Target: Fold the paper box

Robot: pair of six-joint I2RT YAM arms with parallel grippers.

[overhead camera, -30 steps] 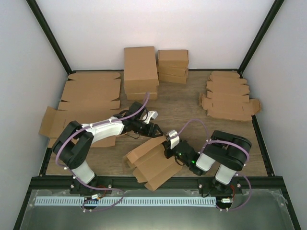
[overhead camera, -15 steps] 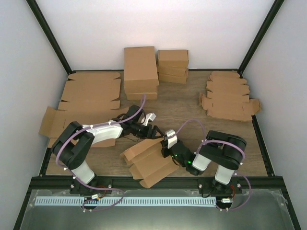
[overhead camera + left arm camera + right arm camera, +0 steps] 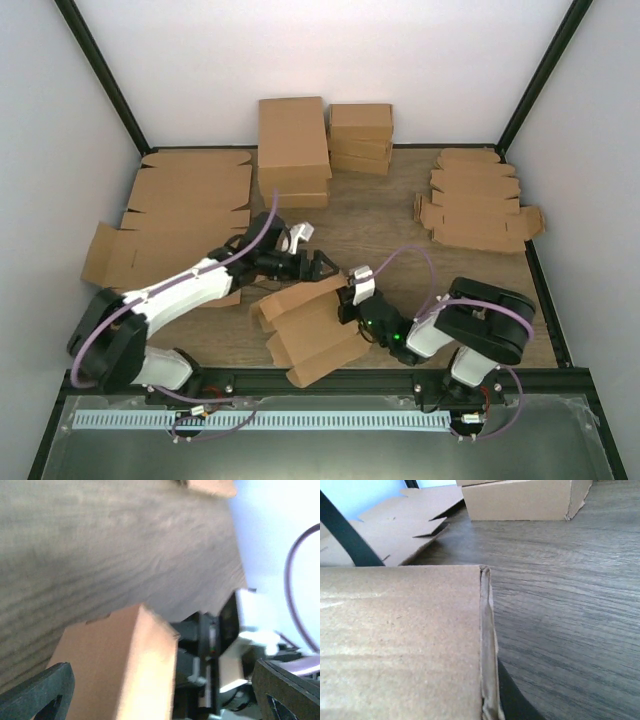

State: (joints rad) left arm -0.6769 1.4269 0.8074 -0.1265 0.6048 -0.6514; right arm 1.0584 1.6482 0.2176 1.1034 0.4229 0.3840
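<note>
The paper box (image 3: 315, 330) is a brown, partly folded piece lying near the table's front middle, with flaps raised on its left side. My right gripper (image 3: 348, 305) is shut on its right edge. In the right wrist view the box wall (image 3: 400, 640) fills the lower left, with a dark finger (image 3: 512, 702) pressed against its edge. My left gripper (image 3: 312, 268) hovers just behind the box's far corner, open wide. The left wrist view is blurred. It shows the box corner (image 3: 120, 665) between two spread fingertips (image 3: 40, 690), with the right arm beyond.
Folded brown boxes (image 3: 293, 150) and a smaller stack (image 3: 360, 135) stand at the back. Large flat cardboard sheets (image 3: 185, 210) cover the left side. A pile of small die-cut blanks (image 3: 475, 205) lies at the back right. Black frame posts mark the corners.
My left gripper has opened wide and has risen, staying near the box's far corner. The box has shifted slightly left in my right gripper.
</note>
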